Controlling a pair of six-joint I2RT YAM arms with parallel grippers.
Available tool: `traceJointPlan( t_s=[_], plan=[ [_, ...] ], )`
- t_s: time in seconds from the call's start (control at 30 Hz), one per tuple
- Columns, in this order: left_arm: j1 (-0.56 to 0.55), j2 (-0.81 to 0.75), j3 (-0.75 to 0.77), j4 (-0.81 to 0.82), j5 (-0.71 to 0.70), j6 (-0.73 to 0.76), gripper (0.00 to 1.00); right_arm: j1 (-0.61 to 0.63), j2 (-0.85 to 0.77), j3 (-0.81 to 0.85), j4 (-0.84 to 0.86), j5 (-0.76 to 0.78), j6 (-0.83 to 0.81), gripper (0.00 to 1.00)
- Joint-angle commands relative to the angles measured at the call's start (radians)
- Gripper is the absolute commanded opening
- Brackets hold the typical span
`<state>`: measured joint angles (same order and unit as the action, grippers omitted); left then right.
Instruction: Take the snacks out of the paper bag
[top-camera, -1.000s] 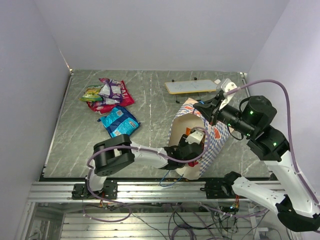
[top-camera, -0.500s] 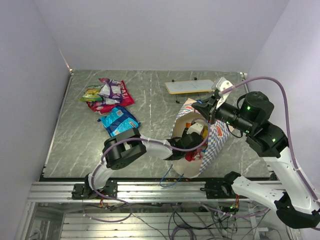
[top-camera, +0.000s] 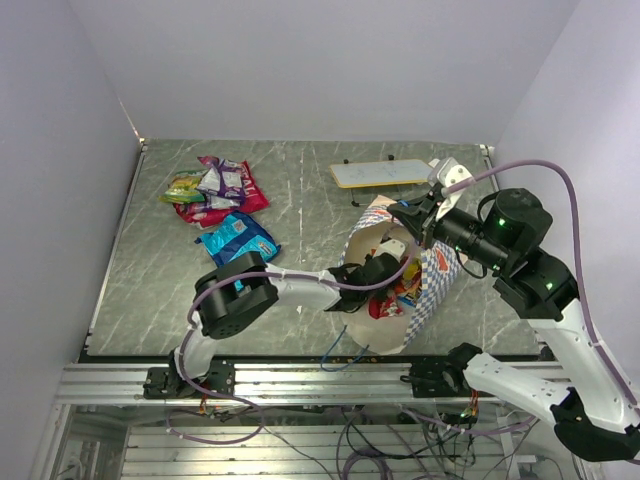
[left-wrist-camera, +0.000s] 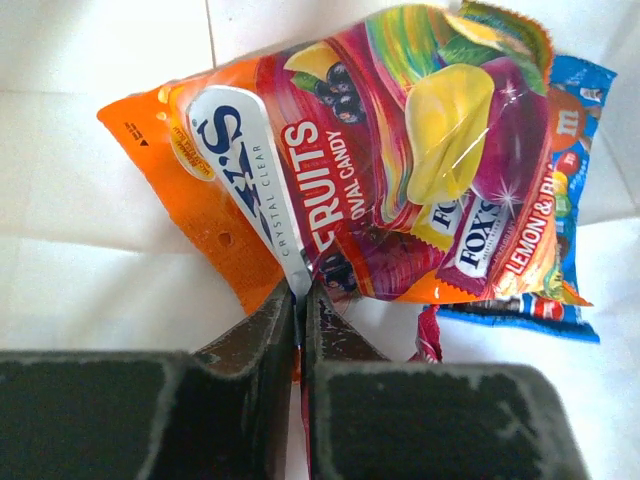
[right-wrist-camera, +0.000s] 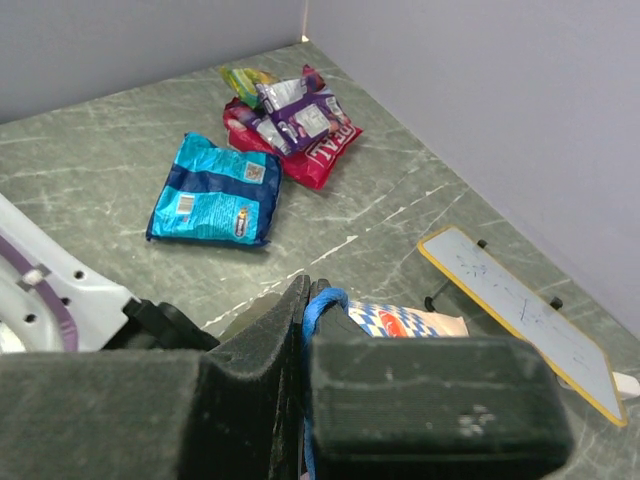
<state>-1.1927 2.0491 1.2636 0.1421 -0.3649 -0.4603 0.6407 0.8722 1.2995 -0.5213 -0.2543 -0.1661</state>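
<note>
— Since the earlier frame, the orange packet (left-wrist-camera: 330, 170) has been gripped inside the paper bag (top-camera: 435, 285). How is it held?

— Left of the bag, several snacks (top-camera: 220, 190) are already laid out. Inside it, the left gripper (left-wrist-camera: 300, 300) is pinched on the packet's thin edge, so a slip back could be caused. At the bag's rim, the right gripper (right-wrist-camera: 303, 292) is clamped on the cord handle (right-wrist-camera: 325, 297); tearing is risked if it is pulled.

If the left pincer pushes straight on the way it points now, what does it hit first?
The left pincer grips the glossy orange candy packet; beyond it, probably the blue foil packet, then the paper bag's cream inner wall. Depth unclear.
</note>
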Motion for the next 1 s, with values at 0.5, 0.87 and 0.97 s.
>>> traceJointPlan(
  t_s=[0.5, 0.87, 0.97],
  plan=[
    [0.026, -0.272, 0.123, -0.299, 0.002, -0.039, 0.07, 0.003, -0.017, -0.062, 0.112, 0.056, 0.039, 0.0],
    [0.026, -0.164, 0.013, -0.051, 0.04, -0.085, 0.09, 0.002, -0.022, -0.053, 0.086, 0.078, 0.071, 0.0],
    [0.026, -0.102, 0.009, -0.075, 0.034, -0.108, 0.1, 0.002, -0.029, -0.057, 0.078, 0.087, 0.071, 0.0]
  ],
)
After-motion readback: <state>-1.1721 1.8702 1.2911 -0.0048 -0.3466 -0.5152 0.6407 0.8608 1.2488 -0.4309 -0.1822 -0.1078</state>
